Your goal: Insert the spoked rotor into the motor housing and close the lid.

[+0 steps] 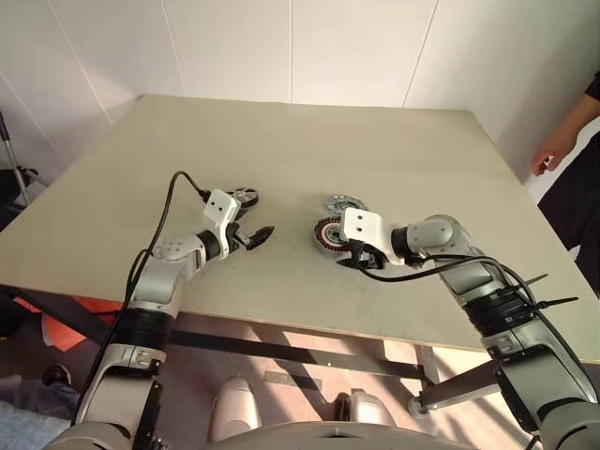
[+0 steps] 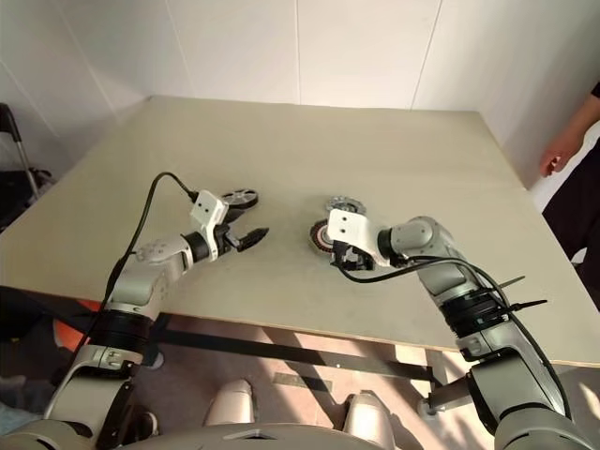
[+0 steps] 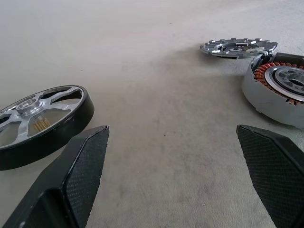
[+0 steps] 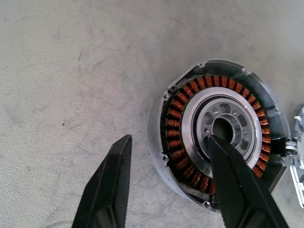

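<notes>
Motor housing [image 4: 218, 133] lies flat on the counter [image 1: 375, 141], copper windings up, with the lid [image 3: 239, 47] just beyond it and the spoked rotor [image 3: 40, 123] well apart to the left. Right gripper [image 4: 171, 185] hovers over the housing, fingers [image 4: 237, 180] spread and gripping nothing, one across the hub. Left gripper [image 3: 173, 166] sits beside the rotor, fingers wide apart and empty.
</notes>
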Robot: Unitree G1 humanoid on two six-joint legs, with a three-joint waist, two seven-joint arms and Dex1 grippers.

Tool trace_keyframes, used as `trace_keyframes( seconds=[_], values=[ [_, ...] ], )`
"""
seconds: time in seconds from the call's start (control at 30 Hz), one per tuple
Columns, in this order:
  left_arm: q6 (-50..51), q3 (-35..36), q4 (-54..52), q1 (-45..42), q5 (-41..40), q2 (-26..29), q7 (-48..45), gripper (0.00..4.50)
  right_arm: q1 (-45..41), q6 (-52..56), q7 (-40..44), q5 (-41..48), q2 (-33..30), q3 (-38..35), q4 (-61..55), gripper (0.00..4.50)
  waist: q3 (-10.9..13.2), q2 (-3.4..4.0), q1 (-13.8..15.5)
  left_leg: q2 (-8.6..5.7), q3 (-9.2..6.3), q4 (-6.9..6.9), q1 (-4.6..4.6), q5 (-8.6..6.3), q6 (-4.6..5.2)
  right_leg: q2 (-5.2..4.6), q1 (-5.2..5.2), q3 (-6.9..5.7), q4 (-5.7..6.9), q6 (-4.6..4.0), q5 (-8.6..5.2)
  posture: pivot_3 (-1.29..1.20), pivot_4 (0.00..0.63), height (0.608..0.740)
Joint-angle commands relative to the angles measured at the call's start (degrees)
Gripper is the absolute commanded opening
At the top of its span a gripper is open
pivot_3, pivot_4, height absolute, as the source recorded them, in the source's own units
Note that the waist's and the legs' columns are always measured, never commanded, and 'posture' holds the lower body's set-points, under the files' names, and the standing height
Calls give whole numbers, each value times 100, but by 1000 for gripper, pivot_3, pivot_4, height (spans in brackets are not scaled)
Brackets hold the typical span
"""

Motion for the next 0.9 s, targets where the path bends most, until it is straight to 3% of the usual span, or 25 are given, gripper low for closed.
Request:
trace_keyframes(
  seconds=[0.03,0.07,0.23,0.47,0.7,0.9],
  values=[
    [-97,89,-187,-49,-24,36,24,4500,-19,412,183,662,25,-398,-749,3993,1,1,-3,0,0,0,1,0,0,0,0,0,0,0,0,0,0,740],
    [-94,94,-188,-43,-25,33,36,4500,2,664,289,968,45,-534,-1006,4343,1,2,-3,0,0,-1,1,0,0,1,-1,2,0,0,0,0,0,740],
    [-100,110,-178,-28,-38,24,65,4500,20,1496,0,1855,151,-1247,-1454,4343,0,0,10,1,0,-4,5,1,-1,3,-1,4,5,0,1,0,0,740],
    [-83,89,-196,22,-56,-4,55,4500,454,2101,-1176,1648,-282,-1936,-724,4343,0,0,50,-4,2,-8,-1,2,-2,-2,-1,2,-11,0,0,0,0,740],
    [-66,-15,-125,9,-14,-54,-11,4500,1760,2091,-1182,1947,-826,-2544,-1093,4343,0,2,49,-4,7,-30,-3,1,-2,-1,-1,1,-39,2,0,0,0,740],
    [-95,-76,35,-133,9,-90,-75,4500,2107,2084,-1446,1941,-866,-2629,-923,4343,-2,5,3,-5,9,-29,2,1,-1,-1,1,3,-41,4,-1,0,0,740]
  ],
)
